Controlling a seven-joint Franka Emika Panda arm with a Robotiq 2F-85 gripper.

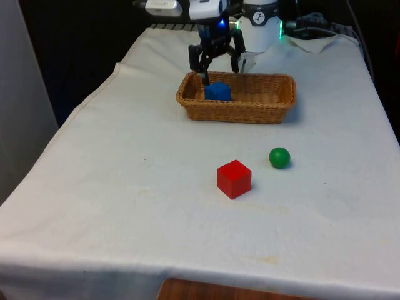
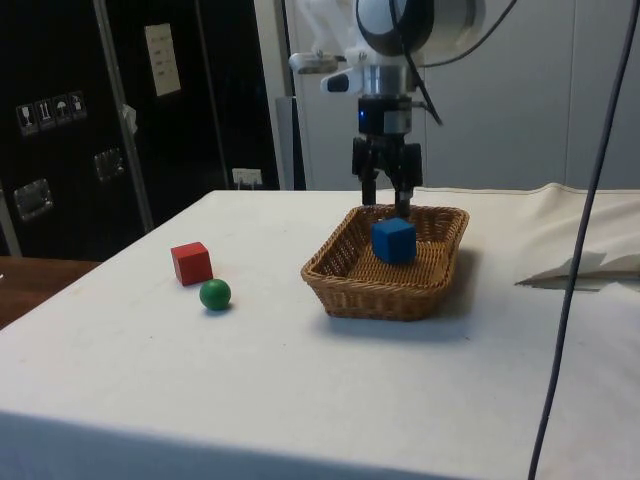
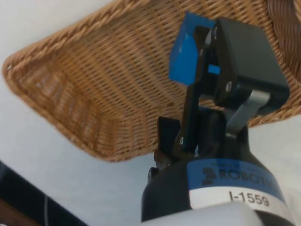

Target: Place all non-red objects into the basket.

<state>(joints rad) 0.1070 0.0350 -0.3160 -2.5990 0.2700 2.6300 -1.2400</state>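
Note:
A blue cube lies inside the wicker basket, at the end on the front view's left. My gripper hangs open just above the cube, its fingers spread and not touching it. In the wrist view the blue cube shows on the basket floor beyond one black finger. A green ball and a red cube rest on the cloth nearer the front, apart from each other and from the basket.
The white cloth covers the whole table. Cables and a crumpled cloth fold lie at the far end beside the robot's base. A grey cable hangs across the side view.

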